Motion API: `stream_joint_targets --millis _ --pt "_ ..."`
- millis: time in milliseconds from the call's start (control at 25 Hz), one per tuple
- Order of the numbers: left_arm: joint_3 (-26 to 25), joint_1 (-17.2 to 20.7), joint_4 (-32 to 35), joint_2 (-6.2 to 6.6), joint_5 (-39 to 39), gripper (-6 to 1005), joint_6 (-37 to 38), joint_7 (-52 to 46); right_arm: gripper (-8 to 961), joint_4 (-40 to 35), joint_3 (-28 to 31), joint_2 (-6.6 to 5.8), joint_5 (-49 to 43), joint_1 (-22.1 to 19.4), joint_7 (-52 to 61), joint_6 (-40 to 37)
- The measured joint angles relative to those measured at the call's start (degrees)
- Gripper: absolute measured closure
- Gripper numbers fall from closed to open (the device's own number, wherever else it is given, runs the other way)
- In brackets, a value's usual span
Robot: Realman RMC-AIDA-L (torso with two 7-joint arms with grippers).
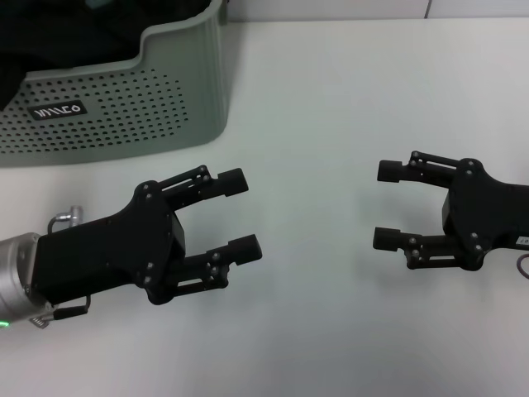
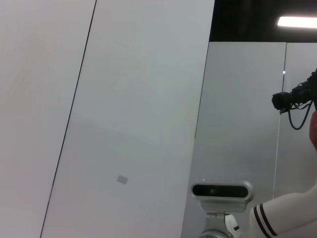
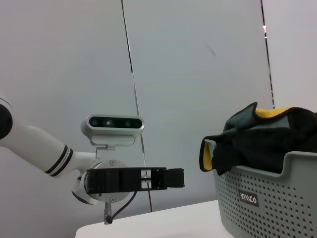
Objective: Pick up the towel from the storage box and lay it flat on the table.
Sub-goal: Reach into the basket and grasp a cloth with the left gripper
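The pale sage-green storage box (image 1: 124, 107) stands at the far left of the white table (image 1: 331, 99); its dark label faces me. The towel (image 1: 50, 37) lies crumpled inside it, dark face up. In the right wrist view the towel (image 3: 262, 139) bulges over the box's (image 3: 267, 203) rim, with yellow showing at its edges. My left gripper (image 1: 238, 213) is open and empty over the table, in front of the box. My right gripper (image 1: 385, 204) is open and empty at the right, facing the left one. The left gripper also shows in the right wrist view (image 3: 176, 178).
A wide stretch of bare table lies between the two grippers and beyond them. The left wrist view shows wall panels, a ceiling light and the robot's head camera (image 2: 220, 190).
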Motion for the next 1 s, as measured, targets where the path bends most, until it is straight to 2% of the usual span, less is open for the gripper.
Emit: stream_joint_targets --millis 600,680,800,840,1000 --pt "-1.4 0.0 0.5 0.33 -0.5 263 0.0 -0.1 131 0.0 -0.1 0.00 0.0 0.5 0.0 -0.2" --pt "-5.5 0.1 1.0 0.22 -0.7 265 0.0 -1.5 133 0.0 -0.1 0.00 0.0 0.5 0.0 -0.3" --pt "-16.0 0.3 3.4 -0.35 -0.8 268 -0.4 -6.2 137 0.1 -0.1 0.08 0.0 0.5 0.0 -0.3" --pt "-20.1 0.3 5.0 -0.54 -0.8 269 -1.1 -8.6 138 0.3 -0.1 0.15 0.0 0.5 0.0 -0.4" --pt "-30.9 0.2 13.1 -1.50 -0.8 273 -5.5 -17.2 143 1.5 -0.2 0.27 0.0 0.6 -0.4 -0.6"
